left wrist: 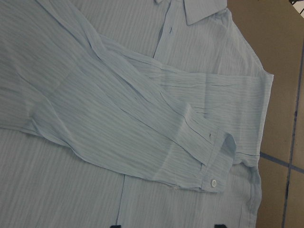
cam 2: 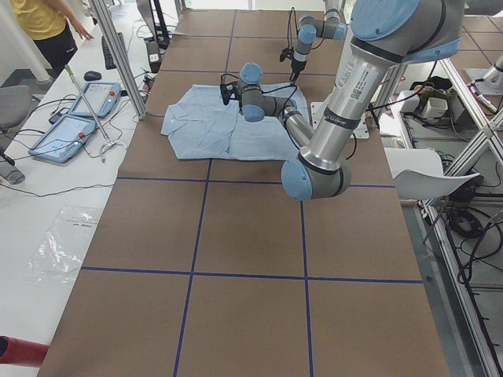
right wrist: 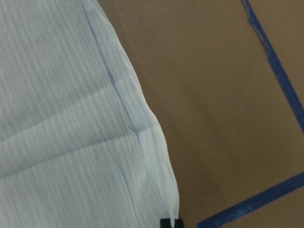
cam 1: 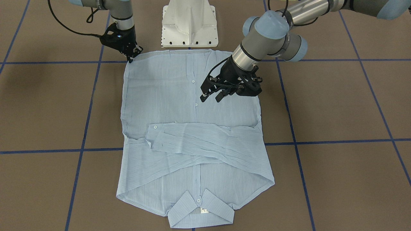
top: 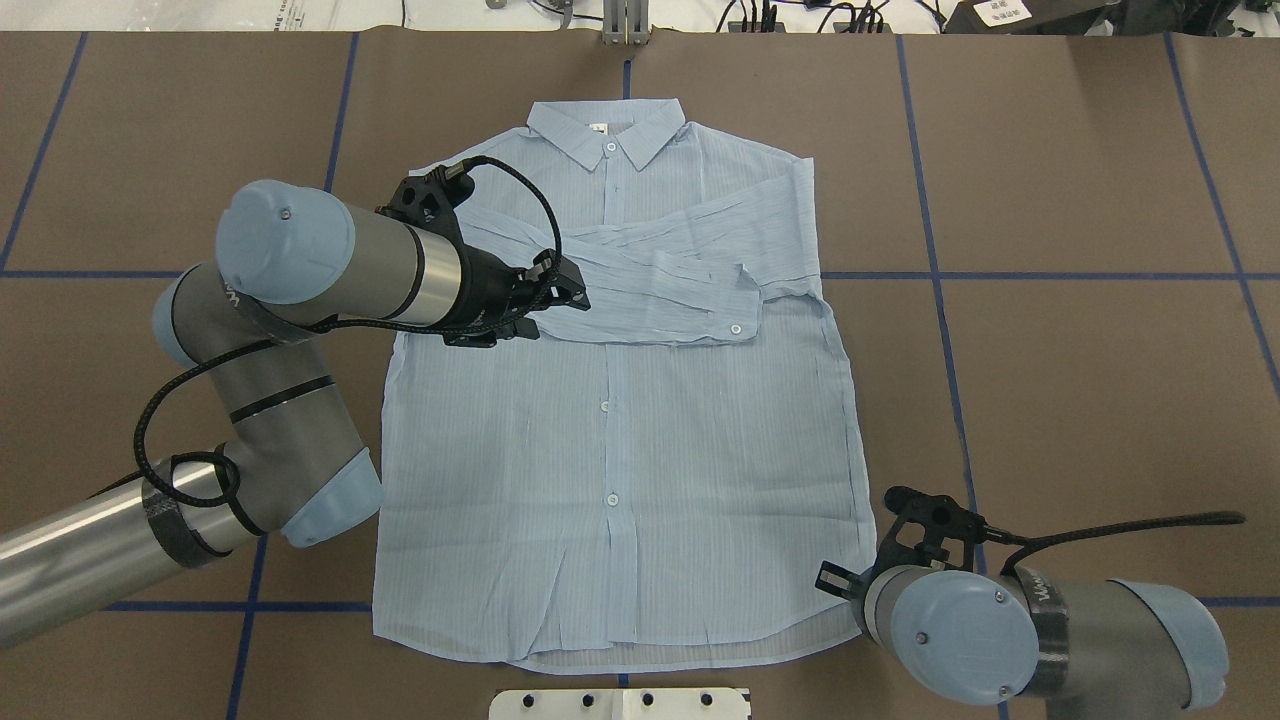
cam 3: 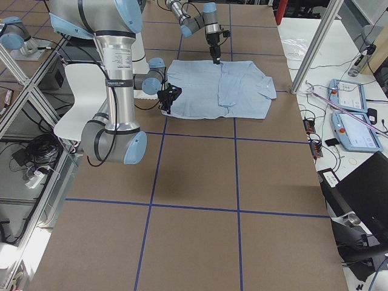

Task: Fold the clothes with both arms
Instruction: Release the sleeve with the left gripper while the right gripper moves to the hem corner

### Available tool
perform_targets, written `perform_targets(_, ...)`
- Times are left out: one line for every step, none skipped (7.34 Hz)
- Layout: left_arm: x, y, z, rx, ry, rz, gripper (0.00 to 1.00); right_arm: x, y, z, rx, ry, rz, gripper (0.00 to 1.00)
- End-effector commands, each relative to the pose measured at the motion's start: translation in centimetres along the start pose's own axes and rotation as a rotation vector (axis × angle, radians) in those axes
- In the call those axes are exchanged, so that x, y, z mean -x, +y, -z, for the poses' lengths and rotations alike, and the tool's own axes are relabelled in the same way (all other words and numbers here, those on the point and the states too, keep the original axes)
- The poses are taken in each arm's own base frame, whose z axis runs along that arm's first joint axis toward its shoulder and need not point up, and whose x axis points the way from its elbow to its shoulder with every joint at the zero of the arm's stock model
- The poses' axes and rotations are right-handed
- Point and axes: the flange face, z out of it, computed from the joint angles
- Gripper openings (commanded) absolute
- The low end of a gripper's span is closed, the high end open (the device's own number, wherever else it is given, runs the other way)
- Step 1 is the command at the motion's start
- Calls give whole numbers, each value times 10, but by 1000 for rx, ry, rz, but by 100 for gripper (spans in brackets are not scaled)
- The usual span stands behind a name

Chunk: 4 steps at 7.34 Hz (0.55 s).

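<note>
- We are viewing the left gripper [cam 1: 210,99] hovering above the shirt [top: 620,450], fingers apart and empty.
- The shirt is lying flat on the table [top: 1050,400], both sleeves [top: 650,290] crossing its chest.
- The right gripper [cam 1: 130,59] is pinching the shirt's hem corner.

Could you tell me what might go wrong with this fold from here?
1. The right gripper seems to pinch only the very tip of a hem corner of the shirt. Such thin cloth could slip free on lifting.
2. The left gripper is open above the shirt's middle, away from the other hem corner. A one-sided lift might skew the fold.
3. The folded sleeves lie loose and could slide.
</note>
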Motion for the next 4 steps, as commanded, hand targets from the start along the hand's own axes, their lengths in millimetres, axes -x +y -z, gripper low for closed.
perform_targets(12,5,3,7,-15,5,95,0,-2,9,5,-15,-6,0)
perform_targets(33,25,21,25,-12,1,86,-2,2,12,12,-18,1,0)
perform_targets(73,65,22,65,-53,-9,86,-3,9,14,21,-20,8,0)
perform_targets(91,102,33,37,-61,-31,76,-3,11,14,24,-21,9,0)
